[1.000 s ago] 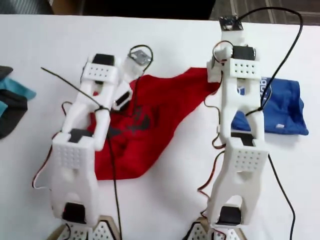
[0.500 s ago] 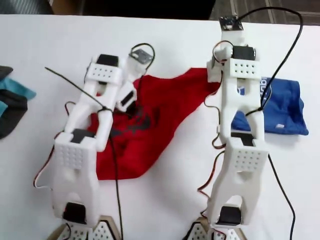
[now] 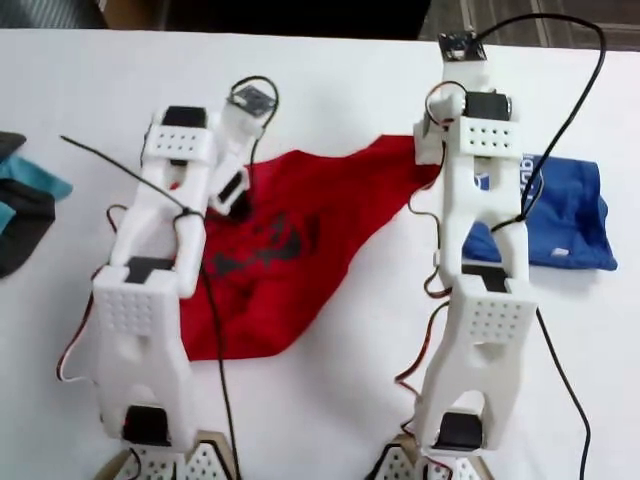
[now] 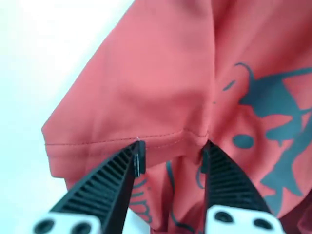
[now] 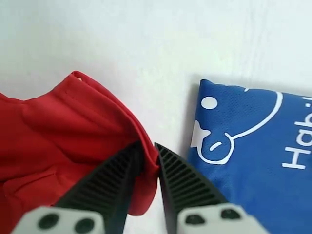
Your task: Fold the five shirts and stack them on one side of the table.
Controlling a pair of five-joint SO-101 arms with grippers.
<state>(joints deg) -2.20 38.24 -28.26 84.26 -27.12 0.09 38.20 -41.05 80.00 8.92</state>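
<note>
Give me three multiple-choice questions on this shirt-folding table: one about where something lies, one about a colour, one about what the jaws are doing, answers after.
1. Where does the blue shirt lie, relative to the red shirt?
A. On top of it
B. On the other side of the right arm
C. Under it

2. What colour is the blue shirt's print?
A. White
B. Yellow
C. Black

3. What state are the right jaws in?
A. Open, holding nothing
B. Shut on the blue shirt
C. Shut on the red shirt's corner

Answers:
1 B: the high view shows the right arm between the two shirts.
2 A: the right wrist view shows white outlines and letters.
3 C: the right wrist view shows red fabric pinched between them.
</note>
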